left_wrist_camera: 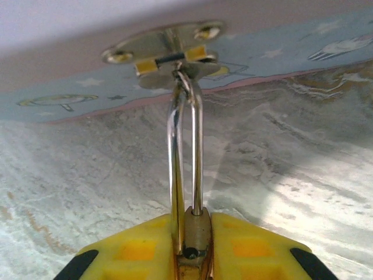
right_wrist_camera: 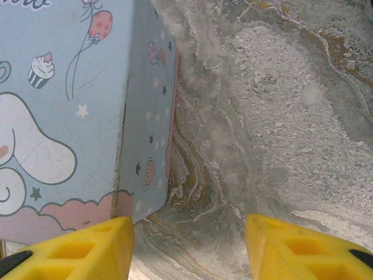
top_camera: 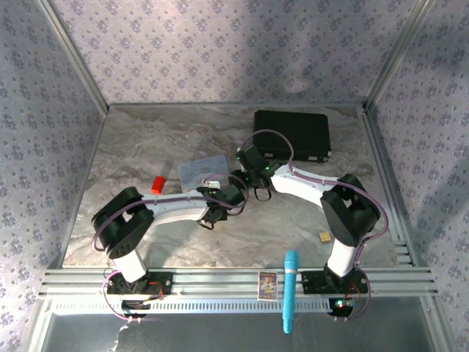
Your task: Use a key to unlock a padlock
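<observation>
Left hand (left_wrist_camera: 192,251) pinches the padlock (left_wrist_camera: 197,230) by its brass body, hooked through the hasp (left_wrist_camera: 169,46) of the tin (right_wrist_camera: 64,116). Right hand (right_wrist_camera: 189,245) hovers spread, just right of the tin. The padlock looks small, rigid and slick, so grip its flat sides.

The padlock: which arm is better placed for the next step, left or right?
Right, probably. The left gripper is shut on the padlock, its shackle through the hasp of the tin. The right gripper is open and empty beside that tin, free to act.
</observation>
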Action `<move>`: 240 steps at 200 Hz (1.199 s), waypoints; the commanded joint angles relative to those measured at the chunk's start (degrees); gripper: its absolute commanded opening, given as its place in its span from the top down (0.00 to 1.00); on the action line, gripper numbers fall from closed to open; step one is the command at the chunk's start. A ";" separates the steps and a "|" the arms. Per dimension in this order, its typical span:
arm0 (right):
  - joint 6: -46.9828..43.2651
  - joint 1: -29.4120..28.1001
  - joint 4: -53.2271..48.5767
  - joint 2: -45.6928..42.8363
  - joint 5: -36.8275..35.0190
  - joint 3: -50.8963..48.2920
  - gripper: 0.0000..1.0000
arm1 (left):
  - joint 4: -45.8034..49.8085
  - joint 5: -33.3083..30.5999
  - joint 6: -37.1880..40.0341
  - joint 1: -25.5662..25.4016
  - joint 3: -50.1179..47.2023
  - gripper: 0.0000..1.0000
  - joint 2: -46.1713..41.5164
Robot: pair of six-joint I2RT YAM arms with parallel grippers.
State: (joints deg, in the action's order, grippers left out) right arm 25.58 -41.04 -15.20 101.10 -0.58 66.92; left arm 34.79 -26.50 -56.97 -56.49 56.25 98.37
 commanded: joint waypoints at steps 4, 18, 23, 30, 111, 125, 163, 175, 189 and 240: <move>1.91 0.46 0.28 0.64 1.32 -0.41 0.47 | 12.31 -2.36 0.81 -0.38 -0.13 0.80 2.82; 2.01 0.43 0.43 0.84 1.63 -0.45 0.47 | 11.67 -1.83 0.98 -0.44 -0.78 0.78 2.20; 2.10 0.44 0.53 0.90 1.68 -0.45 0.47 | 11.12 -1.38 1.06 -0.51 -1.10 0.78 1.97; 2.08 0.43 0.69 1.02 1.80 -0.29 0.47 | 10.46 -0.74 1.24 -0.76 -1.25 0.78 1.70; 2.19 0.65 2.03 0.59 1.94 -1.37 0.47 | 8.47 -1.65 0.54 -5.76 1.32 0.66 1.89; 2.28 0.66 2.26 0.50 1.98 -1.50 0.47 | 10.12 -2.57 0.37 -6.18 2.99 0.70 3.26; 2.37 0.72 2.74 -0.29 2.16 -2.28 0.48 | 16.05 -5.65 -0.77 -7.46 6.66 0.71 7.94; 2.17 0.76 2.76 -0.76 2.03 -2.49 0.48 | 15.74 -5.24 -0.62 -7.67 6.64 0.70 7.95; 1.76 0.80 3.50 -1.65 2.00 -2.97 0.48 | 13.35 -3.83 0.03 -7.74 5.55 0.66 6.33; -0.86 3.48 7.42 -8.19 6.45 -4.89 0.41 | 4.57 -2.67 3.52 -7.67 0.30 0.23 -8.07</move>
State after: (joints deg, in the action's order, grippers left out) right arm 26.15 -39.44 -11.05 97.95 2.66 63.00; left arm 44.03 -29.54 -55.22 -63.88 58.11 98.28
